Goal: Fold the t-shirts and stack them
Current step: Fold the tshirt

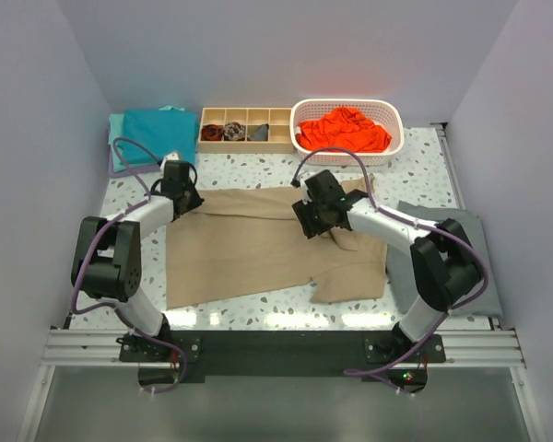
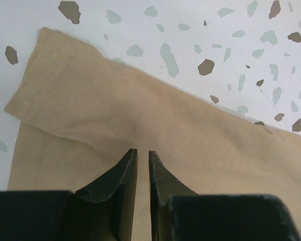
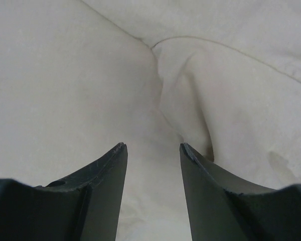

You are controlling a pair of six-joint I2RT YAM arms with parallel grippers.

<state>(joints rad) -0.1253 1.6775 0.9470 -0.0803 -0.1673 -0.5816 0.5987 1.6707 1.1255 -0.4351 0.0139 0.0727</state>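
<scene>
I'm driving this from afar, and the place reads as a robotics lab cell, not a home. The speckled table [image 1: 258,175] is boxed in by plain pale walls [image 1: 37,138] on its left, right and far sides. Along the table's near edge runs a bare aluminium rail [image 1: 78,348] carrying a black plate [image 1: 276,348]. My left arm [image 1: 120,253] and right arm [image 1: 419,249] are bolted to it, purple cables [image 1: 117,147] looping loose. The laundry looks staged: a tan t-shirt [image 1: 249,244] spread mid-table, a white basket [image 1: 394,124] and a wooden divider tray [image 1: 244,145] lined along the table's far edge.
</scene>
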